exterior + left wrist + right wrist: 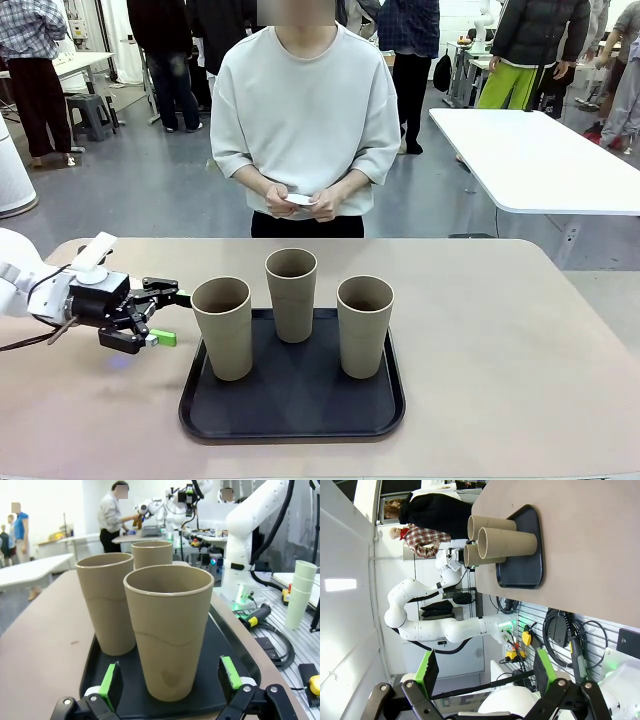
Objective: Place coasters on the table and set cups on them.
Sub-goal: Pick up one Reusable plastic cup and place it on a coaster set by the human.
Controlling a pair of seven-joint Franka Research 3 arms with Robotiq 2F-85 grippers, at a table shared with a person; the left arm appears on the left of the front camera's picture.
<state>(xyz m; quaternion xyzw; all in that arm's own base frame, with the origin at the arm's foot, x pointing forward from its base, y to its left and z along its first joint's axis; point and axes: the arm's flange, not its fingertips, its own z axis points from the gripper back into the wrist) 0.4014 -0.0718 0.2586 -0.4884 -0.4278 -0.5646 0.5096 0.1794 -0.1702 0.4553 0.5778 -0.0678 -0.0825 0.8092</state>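
on the black tray point(290, 425) near the middle of the table point(500, 330) stand the three cups point(291, 294), all upright, one at the back and two nearer the front. just left of the tray the left gripper point(176, 318) hovers low with its jaws spread wide, pointing at the left cup point(223, 328) and just beside it, holding nothing. across the table the person's hands point(330, 205) hold the white coasters point(299, 199) at the waist. well apart from the tray, the right gripper point(485, 672) is likewise spread, gripping nothing.
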